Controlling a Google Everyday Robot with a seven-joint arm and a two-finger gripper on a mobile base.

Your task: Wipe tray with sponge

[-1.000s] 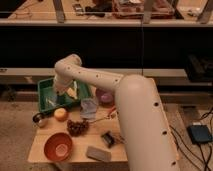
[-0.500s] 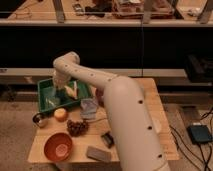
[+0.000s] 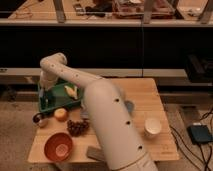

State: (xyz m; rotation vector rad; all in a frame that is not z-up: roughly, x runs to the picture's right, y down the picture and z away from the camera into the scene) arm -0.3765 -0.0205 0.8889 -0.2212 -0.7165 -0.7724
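Note:
The green tray [image 3: 57,98] sits at the table's back left. A pale yellow object [image 3: 71,91] lies in it; I cannot tell if it is the sponge. My arm rises from the front of the view, bends at an elbow [image 3: 54,63] above the tray and comes down at the tray's left end. My gripper [image 3: 45,89] is low over that left end, to the left of the yellow object. I cannot tell whether it holds anything.
An orange bowl [image 3: 58,146] stands at the front left, with dark grapes [image 3: 77,127], an orange fruit [image 3: 61,114] and a small black object [image 3: 38,118] between it and the tray. A grey block [image 3: 94,152] lies at the front edge. A white cup [image 3: 152,126] stands right.
The arm's end has swung left, from just left of the yellow object to the tray's left end. The arm's bulk now covers more of the table's middle.

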